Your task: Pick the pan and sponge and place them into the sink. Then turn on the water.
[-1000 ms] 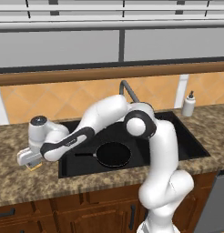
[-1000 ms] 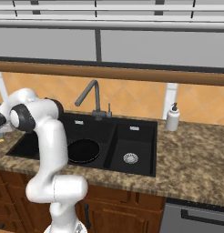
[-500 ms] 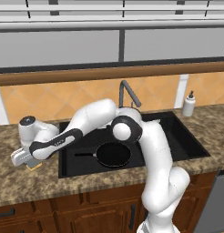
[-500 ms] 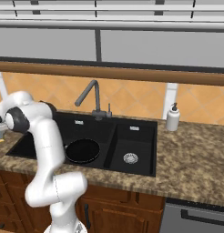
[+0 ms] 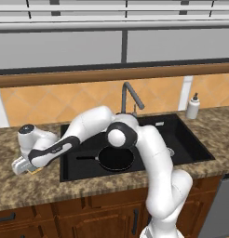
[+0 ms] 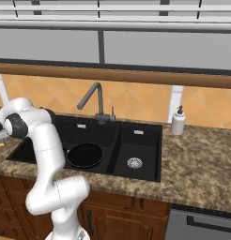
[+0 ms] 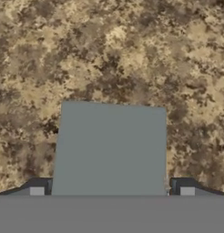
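The gripper (image 7: 112, 191) straddles the sponge (image 7: 110, 148) with jaws spread wide (pan (image 5: 116, 158) already sunk) — a skewed closing could squirt it sideways.

You have one small round black frying pan (image 5: 116, 159) with a thin straight handle. You have one flat rectangular sponge (image 7: 109, 148), grey-blue on its upper face. You have one black recessed sink (image 6: 94, 127) with two basins, one large and one smaller, and you can count one round silver drain (image 6: 134, 162) in the smaller one. You have one dark grey angular gooseneck faucet (image 6: 92, 99), one white soap bottle (image 6: 178, 121), and one speckled brown stone worktop (image 6: 202, 159).
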Robot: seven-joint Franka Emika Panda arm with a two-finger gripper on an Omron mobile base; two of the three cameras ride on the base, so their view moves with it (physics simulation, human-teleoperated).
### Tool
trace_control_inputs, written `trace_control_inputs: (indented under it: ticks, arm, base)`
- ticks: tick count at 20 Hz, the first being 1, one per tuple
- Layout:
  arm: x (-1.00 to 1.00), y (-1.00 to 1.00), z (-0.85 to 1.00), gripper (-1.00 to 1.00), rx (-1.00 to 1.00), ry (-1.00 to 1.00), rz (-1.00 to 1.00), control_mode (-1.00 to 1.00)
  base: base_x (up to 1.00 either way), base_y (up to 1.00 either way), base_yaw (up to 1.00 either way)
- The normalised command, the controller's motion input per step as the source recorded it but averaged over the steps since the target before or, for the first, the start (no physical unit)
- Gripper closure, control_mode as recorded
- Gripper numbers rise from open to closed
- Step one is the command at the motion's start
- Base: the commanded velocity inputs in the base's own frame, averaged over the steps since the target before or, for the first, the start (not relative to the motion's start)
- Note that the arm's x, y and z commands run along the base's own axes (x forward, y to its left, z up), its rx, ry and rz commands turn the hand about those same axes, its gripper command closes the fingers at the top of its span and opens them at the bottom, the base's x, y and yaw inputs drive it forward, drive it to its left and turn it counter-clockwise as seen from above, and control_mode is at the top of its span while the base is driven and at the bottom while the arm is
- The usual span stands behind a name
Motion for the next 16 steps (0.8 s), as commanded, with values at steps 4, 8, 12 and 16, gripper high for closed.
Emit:
trace_control_inputs:
  ticks: [4, 8, 12, 16]
  arm:
    - [0.19, 0.00, -0.47, -1.00, 0.00, 0.00, 0.09, -1.00]
    - [0.11, 0.00, -0.68, -1.00, 0.00, 0.03, 0.09, -1.00]
    - [0.00, 0.00, -0.74, 1.00, 0.00, 0.07, 0.06, -1.00]
    - [-0.01, -0.24, -0.69, 1.00, 0.00, 0.04, 0.01, -1.00]
  base:
    - [0.00, 0.00, 0.00]
    - [0.00, 0.00, 0.00]
    - [0.00, 0.00, 0.00]
    - [0.00, 0.00, 0.00]
